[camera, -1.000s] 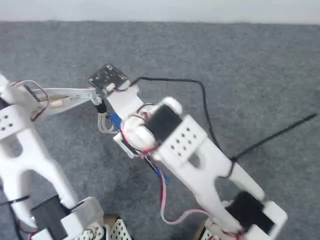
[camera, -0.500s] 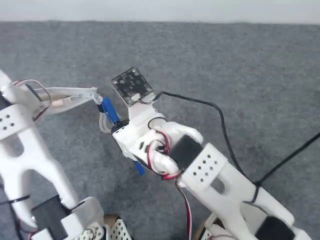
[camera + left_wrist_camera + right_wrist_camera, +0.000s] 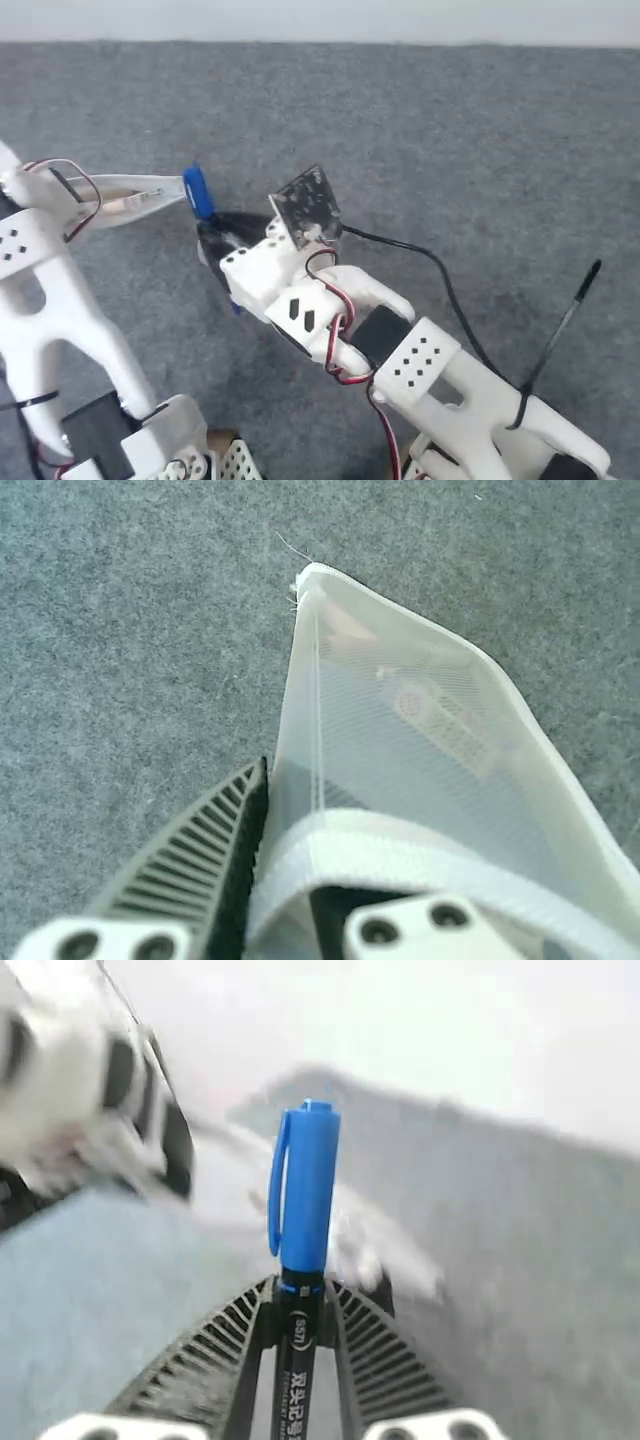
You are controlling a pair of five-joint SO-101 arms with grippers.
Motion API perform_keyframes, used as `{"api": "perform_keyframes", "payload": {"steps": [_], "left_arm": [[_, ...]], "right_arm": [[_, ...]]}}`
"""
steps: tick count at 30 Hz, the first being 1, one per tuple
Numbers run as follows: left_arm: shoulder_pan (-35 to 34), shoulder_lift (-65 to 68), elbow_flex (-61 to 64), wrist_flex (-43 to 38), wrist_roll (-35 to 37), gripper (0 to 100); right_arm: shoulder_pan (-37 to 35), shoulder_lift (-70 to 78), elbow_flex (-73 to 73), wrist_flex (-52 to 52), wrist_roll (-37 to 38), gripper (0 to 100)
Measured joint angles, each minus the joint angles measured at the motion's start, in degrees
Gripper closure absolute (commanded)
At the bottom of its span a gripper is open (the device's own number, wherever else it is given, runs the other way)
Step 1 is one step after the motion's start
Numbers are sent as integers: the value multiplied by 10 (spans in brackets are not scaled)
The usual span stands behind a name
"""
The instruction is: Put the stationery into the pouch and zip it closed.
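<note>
While the left pincer [image 3: 287,815] is gripping the pouch [image 3: 400,730] at its open end, the right pincer [image 3: 300,1300] is holding a blue marker [image 3: 303,1190] close by. The left pincer is clamped on the pouch just under the white zipper band [image 3: 400,855]. One ribbed finger is lying outside the mesh and the other one is mostly hidden behind the fabric. The pouch is stretching away from this pincer over the grey counter [image 3: 480,130], and its far corner is pointing at the counter. I cannot tell if the corner is touching it.

Through the mesh some small pale things [image 3: 440,720] are showing inside the pouch, but I cannot tell what they are.

The right pincer is closed on the dark body of the marker, with the two ribbed fingers pressing on both sides of it. The blue cap with its clip is sticking out past the fingertips. In the high view the cap is standing just beside the far corner of the pouch, and the right arm is lying across the middle of the counter. A black cable [image 3: 440,280] is running from the right wrist back along that arm.
</note>
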Motion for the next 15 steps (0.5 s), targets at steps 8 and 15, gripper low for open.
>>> {"api": "perform_keyframes", "payload": {"steps": [8,15], "left_arm": [[0,0,0,0,0,990],[0,0,0,0,0,990]], "right_arm": [[-3,3,0,-91,0,992],[-15,47,0,-228,0,992]]}}
